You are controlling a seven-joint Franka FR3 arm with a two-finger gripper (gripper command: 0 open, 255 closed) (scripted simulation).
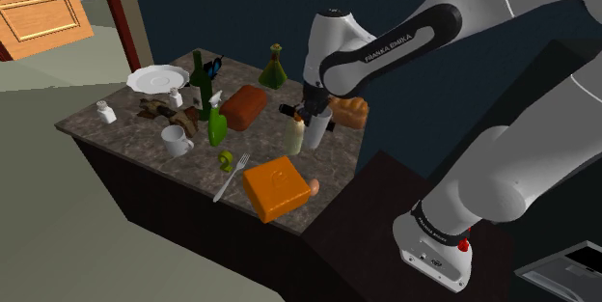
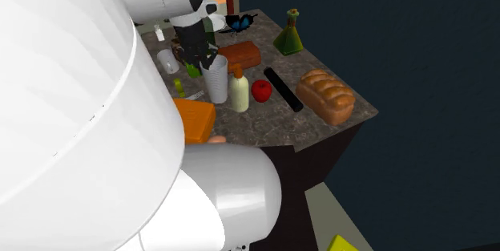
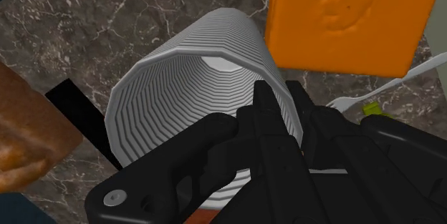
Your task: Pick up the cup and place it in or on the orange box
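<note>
We saw the white arm (image 1: 386, 49) reach up and left from its stand, over a dark marbled surface (image 1: 125, 128). Its black claw (image 1: 304, 117) came down onto the top of a tall pale cup (image 1: 297, 139), which stood upright beside a brown bread loaf (image 1: 351, 112). Nearer the surface's front corner lay a flat orange box (image 1: 279, 187), with a white fork (image 1: 230, 179) just beside it. Farther back we made out a white handled mug (image 1: 177, 140), a green spray bottle (image 1: 216, 123), a reddish-brown block (image 1: 243, 107), a dark green glass bottle (image 1: 201, 74), a round white plate (image 1: 157, 79) and a green conical flask (image 1: 276, 67).
</note>
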